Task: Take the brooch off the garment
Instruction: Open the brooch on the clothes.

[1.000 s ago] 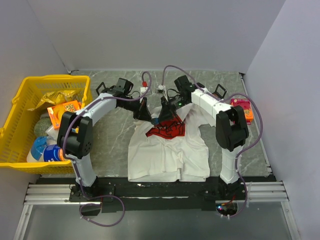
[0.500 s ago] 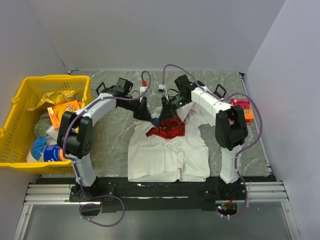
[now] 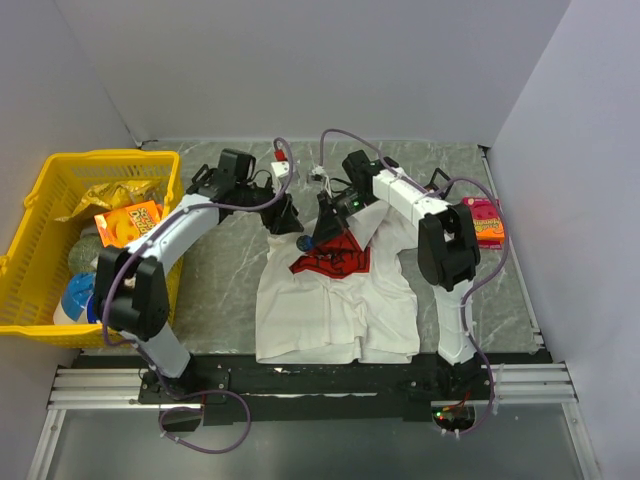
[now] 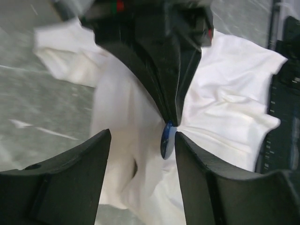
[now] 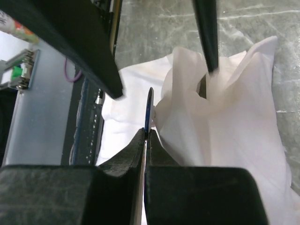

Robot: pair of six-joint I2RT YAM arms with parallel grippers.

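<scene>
- Blue brooch (image 5: 149,112): right wrist view shows it edge-on, clamped in the tips of the closed right gripper (image 5: 146,135), against a raised fold of white garment (image 5: 225,122).
- Wide-spread left gripper (image 4: 143,138): both wrist views show its fingers straddling the brooch.

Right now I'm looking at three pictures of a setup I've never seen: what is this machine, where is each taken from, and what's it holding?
Two white-and-black robot arms are bolted to a grey marbled table. The wide picture looks down from above; the other two come from a camera on each wrist. On the table lies a white T-shirt with a red print; a yellow plastic basket of snacks stands to its left, a pink packet lies to its right. The right pincer is shut on a small round blue brooch by the bunched-up fabric. The left pincer stands open beside it.
</scene>
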